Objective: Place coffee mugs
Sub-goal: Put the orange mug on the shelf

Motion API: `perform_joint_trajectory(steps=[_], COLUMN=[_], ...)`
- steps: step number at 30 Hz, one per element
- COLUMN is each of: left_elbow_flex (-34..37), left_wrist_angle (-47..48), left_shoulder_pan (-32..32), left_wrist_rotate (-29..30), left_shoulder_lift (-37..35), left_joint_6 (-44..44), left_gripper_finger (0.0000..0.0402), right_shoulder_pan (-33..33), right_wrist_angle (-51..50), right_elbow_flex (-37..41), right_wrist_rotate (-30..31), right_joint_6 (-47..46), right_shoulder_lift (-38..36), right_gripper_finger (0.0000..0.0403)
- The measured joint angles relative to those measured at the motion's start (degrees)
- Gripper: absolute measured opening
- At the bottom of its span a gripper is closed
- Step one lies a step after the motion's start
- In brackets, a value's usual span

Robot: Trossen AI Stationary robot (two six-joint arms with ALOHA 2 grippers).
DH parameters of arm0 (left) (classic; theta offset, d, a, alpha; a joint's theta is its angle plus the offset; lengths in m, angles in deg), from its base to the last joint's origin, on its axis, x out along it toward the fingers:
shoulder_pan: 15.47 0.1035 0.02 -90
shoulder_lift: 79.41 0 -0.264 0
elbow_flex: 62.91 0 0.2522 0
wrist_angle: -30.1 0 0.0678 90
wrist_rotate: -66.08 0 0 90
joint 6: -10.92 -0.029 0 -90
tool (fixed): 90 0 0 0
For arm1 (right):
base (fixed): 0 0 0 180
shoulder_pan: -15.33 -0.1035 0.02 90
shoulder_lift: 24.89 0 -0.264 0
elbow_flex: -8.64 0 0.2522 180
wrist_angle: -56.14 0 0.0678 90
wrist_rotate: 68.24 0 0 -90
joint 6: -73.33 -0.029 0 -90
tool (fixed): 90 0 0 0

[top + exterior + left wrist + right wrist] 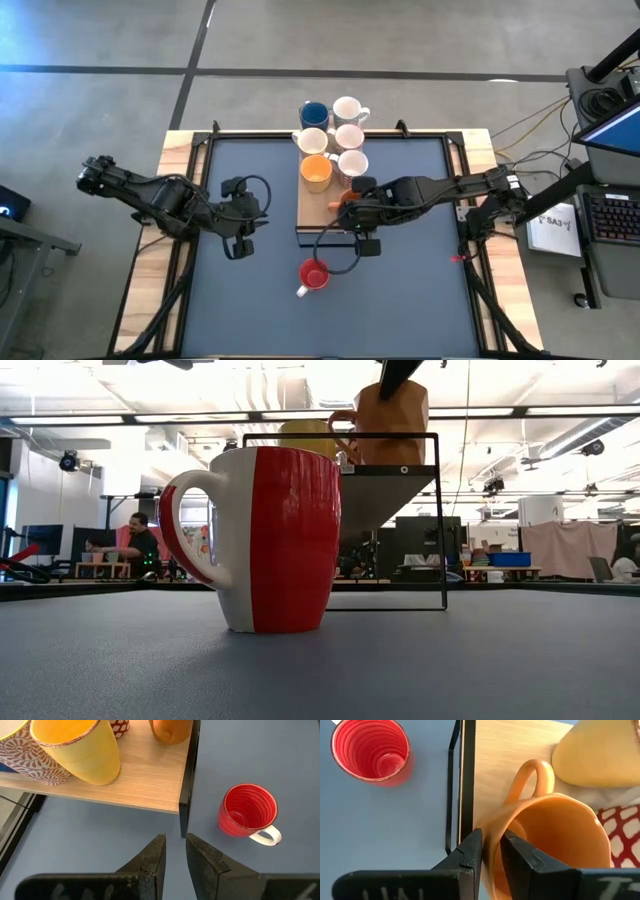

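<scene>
The table top is dark slate blue, edged in pale wood. On it stands a red mug with a white handle and a white band down its handle side; its inside is ribbed red. The board is light wood on a black frame. On the board, the yellow mug has a brownish rim, and beside it sits a cream mug patterned with brown swirls. A white mug with a red lattice shows next to the brown-orange mug. At the far end stand a blue mug and a plain white one. Both arms are black.
</scene>
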State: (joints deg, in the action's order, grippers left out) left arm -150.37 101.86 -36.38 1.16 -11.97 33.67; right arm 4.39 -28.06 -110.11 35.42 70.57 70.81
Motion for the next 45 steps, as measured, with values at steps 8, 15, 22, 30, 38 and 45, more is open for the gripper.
perform_joint_trajectory(steps=[8,15,22,30,38,45], left_elbow_flex=[0.0,0.0,0.0,0.0,0.0,0.0], left_wrist_angle=[0.0,0.0,0.04,0.04,0.04,0.04], left_shoulder_pan=[-0.02,-0.02,0.0,-0.01,-0.02,-0.02], left_wrist_rotate=[0.0,0.0,0.0,-0.01,-0.02,-0.02], left_shoulder_lift=[0.0,0.0,0.0,0.0,0.0,0.0], left_joint_6=[-0.02,0.0,0.0,0.0,0.04,0.5], left_gripper_finger=[0.0057,0.0057,0.0057,0.0057,0.0057,0.0057], right_shoulder_pan=[0.11,0.28,0.22,0.22,0.22,0.22], right_wrist_angle=[3.8,1.21,0.21,-1.91,-1.24,1.09], right_elbow_flex=[0.55,0.55,0.54,0.53,0.53,0.53], right_wrist_rotate=[-0.06,-0.13,-0.24,-0.54,-0.56,-0.13], right_joint_6=[2.74,2.31,1.09,-0.2,0.26,1.14], right_shoulder_lift=[0.0,0.0,0.0,0.0,-0.09,-1.05], right_gripper_finger=[0.0056,0.0056,0.0056,0.0056,0.0056,0.0057])
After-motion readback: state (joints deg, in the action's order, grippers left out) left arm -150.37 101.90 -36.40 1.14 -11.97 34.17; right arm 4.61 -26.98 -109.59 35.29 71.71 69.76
